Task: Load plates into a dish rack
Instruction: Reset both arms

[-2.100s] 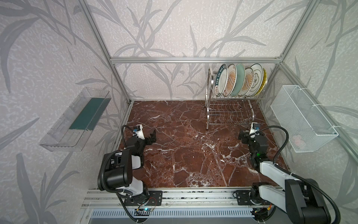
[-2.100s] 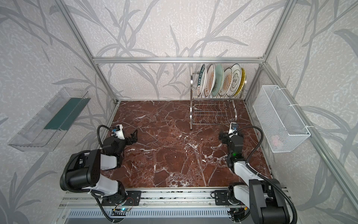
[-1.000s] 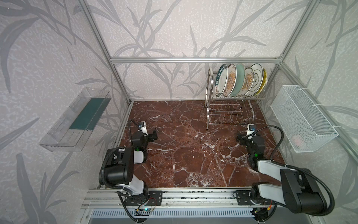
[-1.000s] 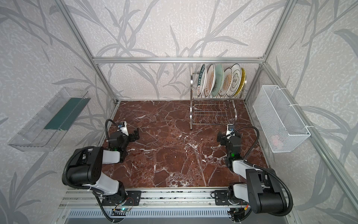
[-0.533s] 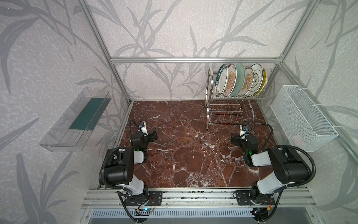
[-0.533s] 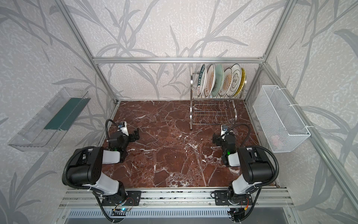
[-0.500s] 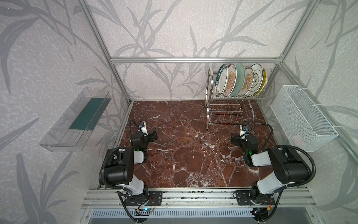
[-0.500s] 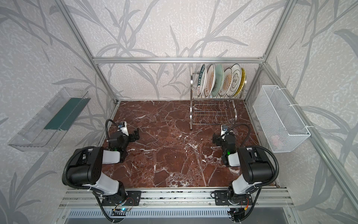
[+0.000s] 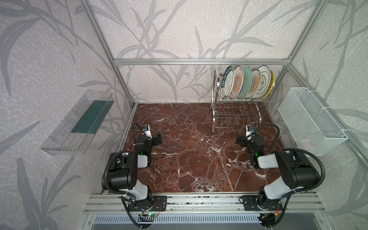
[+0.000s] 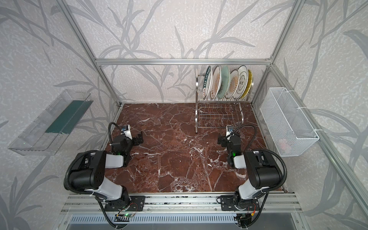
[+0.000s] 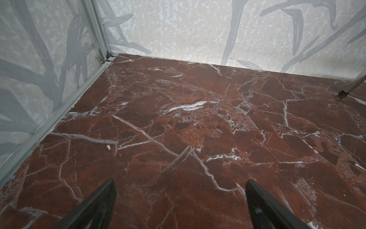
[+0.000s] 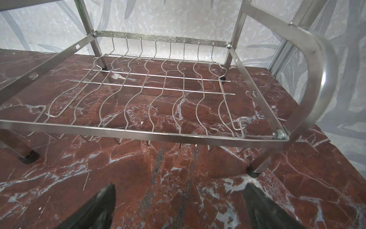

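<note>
Both my claws are wide open and hold nothing. My left claw [image 9: 158, 139] hangs low over the table [image 9: 189, 159] at about 9 o'clock. My right claw [image 9: 239, 140] hangs low at about 3 o'clock, just in front of the dish rack [image 9: 235, 117]. I think they are open and tucked low because there is no plate for them to pick up: I see none lying on the table. The plates [image 9: 248, 82] are all in the rack, which stands in the far corner at about 1 o'clock, close to the back wall. There are six of them in a row on the top shelf. Each one stands on its edge between the thin wires, and I think that is so they do not roll or fall flat. From here I cannot tell if any two touch. The one nearest 9 o'clock has teal letters on its rim. Then come an orange sun plate, a pale green one, another orange sun plate, a white one with a dark cloud line, and a yellow one at the end. My right wrist view looks into the bottom shelf [image 12: 158, 134], with its shiny wavy wires. Nothing sits on it. I think the job is done.
</note>
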Controlling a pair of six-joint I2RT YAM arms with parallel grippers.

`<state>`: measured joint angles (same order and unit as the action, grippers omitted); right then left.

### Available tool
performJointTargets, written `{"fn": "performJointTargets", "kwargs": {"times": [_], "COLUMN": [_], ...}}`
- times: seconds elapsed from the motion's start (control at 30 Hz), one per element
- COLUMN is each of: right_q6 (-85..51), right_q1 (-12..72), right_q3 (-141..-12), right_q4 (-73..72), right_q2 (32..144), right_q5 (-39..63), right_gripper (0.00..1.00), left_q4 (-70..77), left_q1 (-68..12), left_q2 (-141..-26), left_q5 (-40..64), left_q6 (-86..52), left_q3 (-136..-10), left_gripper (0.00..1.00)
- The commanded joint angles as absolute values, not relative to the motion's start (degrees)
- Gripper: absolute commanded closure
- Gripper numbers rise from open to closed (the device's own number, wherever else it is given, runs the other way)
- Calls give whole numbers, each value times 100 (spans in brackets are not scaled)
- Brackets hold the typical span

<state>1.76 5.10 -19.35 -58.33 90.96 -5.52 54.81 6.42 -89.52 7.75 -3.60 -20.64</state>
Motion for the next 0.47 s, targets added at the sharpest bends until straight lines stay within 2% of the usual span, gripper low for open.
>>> {"fn": "performJointTargets", "kwargs": {"times": [0.0, 0.13, 0.23, 0.43], "right_q6": [198, 194, 197, 195], "right_q1": [519, 518, 519, 519], "right_q3": [-1988, -1991, -1988, -1992], "right_q4": [-5889, -5889, -5893, -5889], "right_q2": [9088, 9088, 9088, 9088], "right_q5": [-633, -633, -626, -628], "right_gripper": [1, 1, 1, 1], "left_q4": [5559, 5533, 5326, 5343], "left_q1": [618, 614, 428, 413], "left_q2": [-8973, -8988, -8960, -8956], "left_q5": [746, 737, 94, 64], "left_q6": [-264, -255, -244, -237], "left_q3": [-2087, -2104, -2190, -2180], "left_gripper": [1, 1, 1, 1]}}
